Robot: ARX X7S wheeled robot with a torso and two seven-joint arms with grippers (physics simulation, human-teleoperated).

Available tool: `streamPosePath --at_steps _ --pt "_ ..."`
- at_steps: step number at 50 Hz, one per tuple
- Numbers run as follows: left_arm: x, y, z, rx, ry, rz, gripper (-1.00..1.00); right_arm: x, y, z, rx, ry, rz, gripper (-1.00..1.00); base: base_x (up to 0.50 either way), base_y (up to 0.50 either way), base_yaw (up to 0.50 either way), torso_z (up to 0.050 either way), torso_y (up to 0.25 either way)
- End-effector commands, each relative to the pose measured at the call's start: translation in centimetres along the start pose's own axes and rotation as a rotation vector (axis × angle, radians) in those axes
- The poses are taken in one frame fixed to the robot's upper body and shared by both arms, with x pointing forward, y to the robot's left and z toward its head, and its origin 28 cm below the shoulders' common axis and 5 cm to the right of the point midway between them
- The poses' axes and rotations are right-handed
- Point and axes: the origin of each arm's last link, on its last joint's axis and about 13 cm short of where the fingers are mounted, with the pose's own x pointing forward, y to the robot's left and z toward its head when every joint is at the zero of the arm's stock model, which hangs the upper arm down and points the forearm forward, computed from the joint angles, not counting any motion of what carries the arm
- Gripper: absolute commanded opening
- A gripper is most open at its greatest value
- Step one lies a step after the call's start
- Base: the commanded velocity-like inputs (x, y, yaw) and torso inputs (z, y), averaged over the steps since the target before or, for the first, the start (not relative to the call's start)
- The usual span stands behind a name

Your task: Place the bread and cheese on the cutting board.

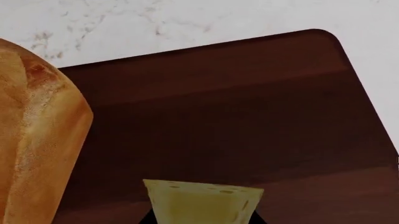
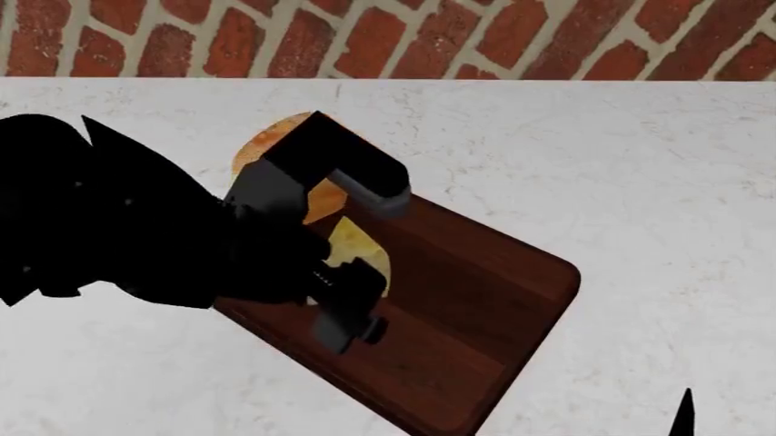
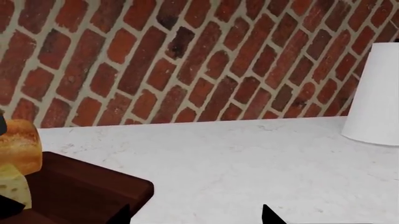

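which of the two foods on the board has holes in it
The cheese, the small pale-yellow wedge beside the left gripper. The bread is the bigger golden-brown loaf with a smooth crust.

We see a white marble countertop [image 2: 631,163], a red brick wall [image 3: 187,60] behind, and a white cylinder [image 3: 377,98] standing there.
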Motion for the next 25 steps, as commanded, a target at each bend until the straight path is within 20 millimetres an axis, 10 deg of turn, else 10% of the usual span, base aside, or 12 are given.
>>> streamPosePath --at_steps 1,17,18,25 --pt "2.3 -0.3 1.8 -0.011 -0.038 0.035 -1.0 0.4 -0.2 -0.1 -0.007 -0.038 0.013 1.0 0.0 0.0 0.0 0.0 0.0" --pt "2.8 -1.0 1.2 0.0 -0.009 0.053 -1.0 0.4 -0.2 -0.3 -0.006 -0.031 0.031 1.0 0.0 0.0 0.0 0.0 0.0" --pt "2.7 -1.0 1.3 -0.001 -0.012 0.049 1.0 0.4 -0.2 -0.3 -0.007 -0.032 0.028 1.0 0.0 0.0 0.0 0.0 0.0" --pt "2.6 -1.9 1.4 0.016 -0.009 0.036 1.0 0.3 -0.1 -0.1 -0.006 -0.033 0.033 1.0 0.0 0.0 0.0 -0.001 0.0"
